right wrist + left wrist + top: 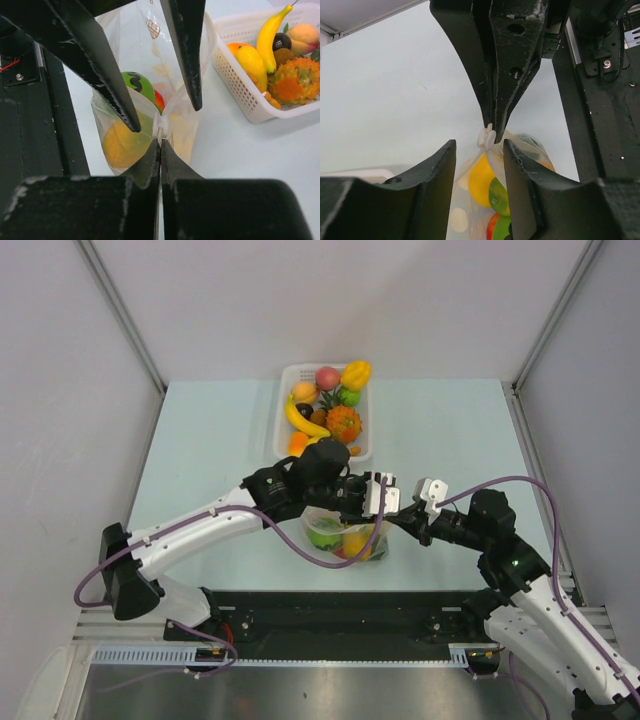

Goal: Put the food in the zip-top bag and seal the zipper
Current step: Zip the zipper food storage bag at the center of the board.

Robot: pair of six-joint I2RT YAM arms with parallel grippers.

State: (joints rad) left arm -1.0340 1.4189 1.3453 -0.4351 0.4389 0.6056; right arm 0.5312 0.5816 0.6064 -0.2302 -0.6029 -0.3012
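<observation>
Plastic on the zip-top bag (145, 55) looks soft and slippery; right pincer (160, 142) clamps its stiffer zipper (160, 126), left pincer (480, 150) hangs open.

Upright zip-top bag (150, 55) holds food (122, 145); zipper (161, 125) seemingly part-closed.

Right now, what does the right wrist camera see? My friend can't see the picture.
The right tool pinches the zipper of a clear bag holding toy fruit. The left tool stands open around the bag's top, and a white basket of more fruit sits on the right.
</observation>
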